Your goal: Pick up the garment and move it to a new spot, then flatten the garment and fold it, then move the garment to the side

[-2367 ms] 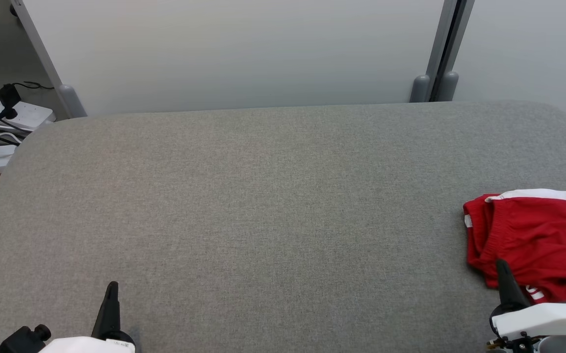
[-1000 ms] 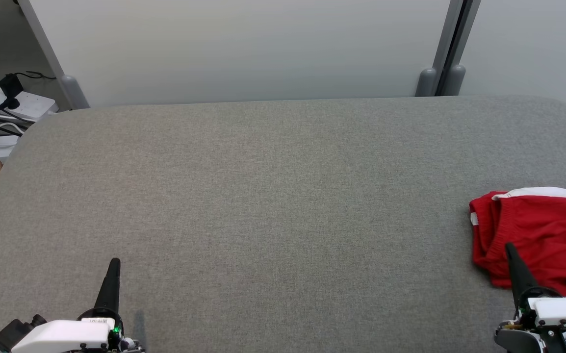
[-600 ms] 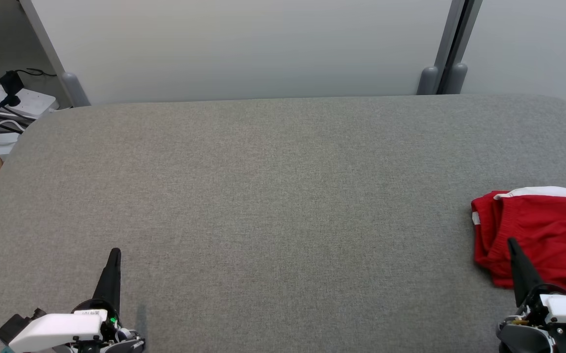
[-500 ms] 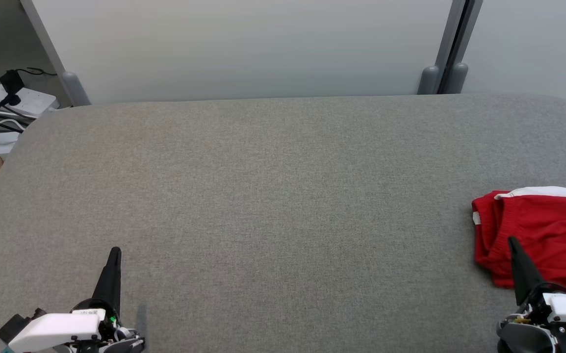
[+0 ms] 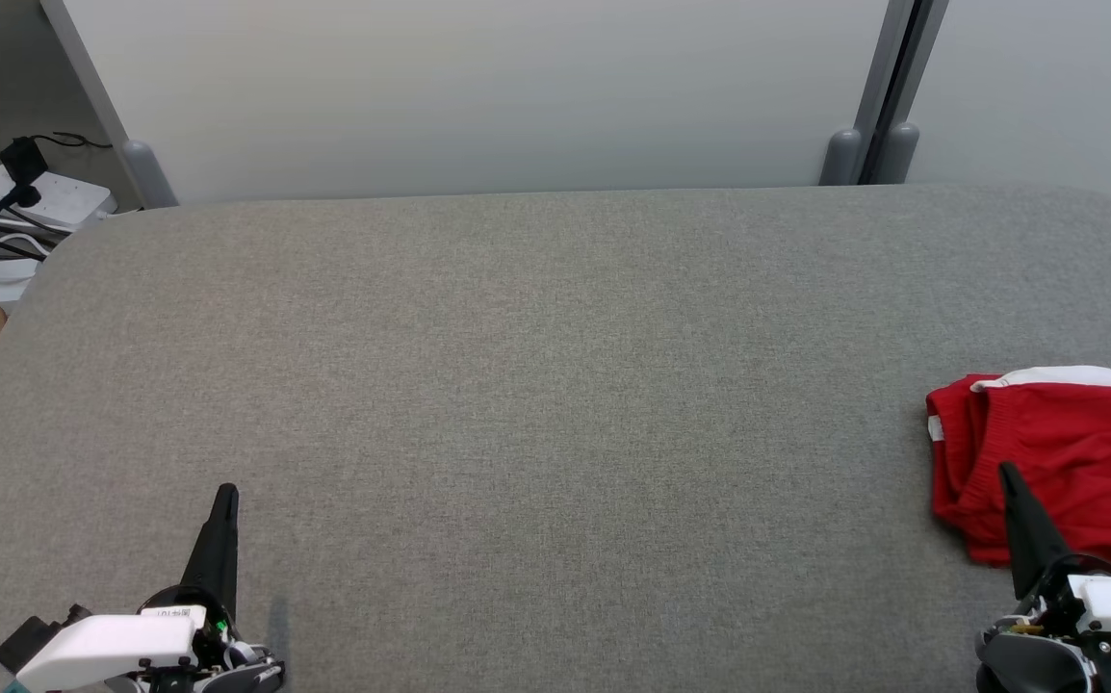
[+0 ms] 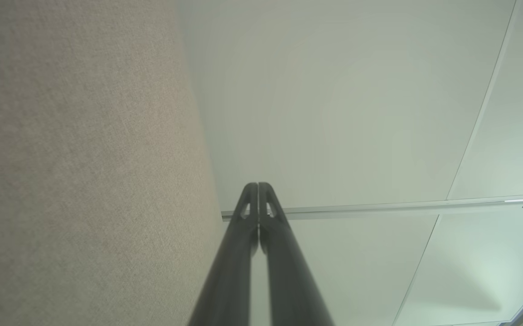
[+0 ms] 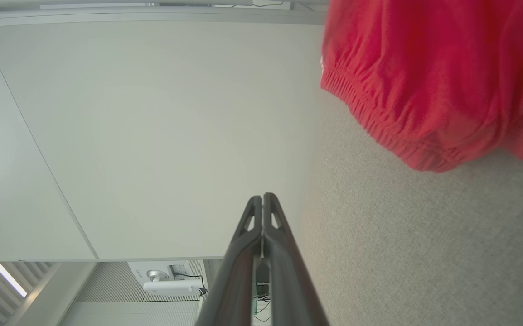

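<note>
Red garment bunched-folded at right edge of table, guessing parked aside on purpose, job near done. My left gripper and right gripper pinched shut, empty, hanging by front edge out of way, right one beside garment.

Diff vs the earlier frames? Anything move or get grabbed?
Both arms eased forward: the left gripper and right gripper tips sit higher up the head view; the camera also shifted slightly. Still for the last half second. Nothing grabbed or released. Unchanged: both grippers shut, red garment lying at the right edge of the table.
</note>
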Controlling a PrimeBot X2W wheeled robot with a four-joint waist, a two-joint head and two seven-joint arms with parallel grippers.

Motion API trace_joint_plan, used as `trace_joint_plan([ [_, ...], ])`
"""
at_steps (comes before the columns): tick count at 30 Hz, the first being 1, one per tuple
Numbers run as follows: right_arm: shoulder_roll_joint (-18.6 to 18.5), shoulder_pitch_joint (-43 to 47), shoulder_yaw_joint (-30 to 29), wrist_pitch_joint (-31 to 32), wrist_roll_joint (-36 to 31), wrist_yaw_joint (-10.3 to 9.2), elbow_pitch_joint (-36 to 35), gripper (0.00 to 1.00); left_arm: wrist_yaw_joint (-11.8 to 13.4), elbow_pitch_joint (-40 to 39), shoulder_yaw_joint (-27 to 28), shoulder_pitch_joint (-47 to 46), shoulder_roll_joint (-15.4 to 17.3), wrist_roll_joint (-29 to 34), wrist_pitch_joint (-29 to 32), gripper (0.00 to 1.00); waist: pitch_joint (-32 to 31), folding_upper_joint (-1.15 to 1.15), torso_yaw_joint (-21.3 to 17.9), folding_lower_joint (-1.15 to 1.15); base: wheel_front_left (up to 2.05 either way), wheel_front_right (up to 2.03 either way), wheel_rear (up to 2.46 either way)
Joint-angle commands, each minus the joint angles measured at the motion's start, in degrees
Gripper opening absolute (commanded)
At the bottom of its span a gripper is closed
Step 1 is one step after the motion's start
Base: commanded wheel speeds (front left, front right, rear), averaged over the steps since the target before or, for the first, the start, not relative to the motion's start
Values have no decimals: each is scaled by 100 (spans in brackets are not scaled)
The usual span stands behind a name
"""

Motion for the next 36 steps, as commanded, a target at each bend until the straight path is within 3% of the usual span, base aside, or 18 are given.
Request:
trace_joint_plan([
  [1,-85,-95,104,45,67,9,-186,0,-47,-161,164,-335,56,-27,19,0,0,0,0,0,0,0,0],
  [36,-85,-95,104,44,67,9,-186,0,-47,-162,163,-334,56,-28,18,0,0,0,0,0,0,0,0],
])
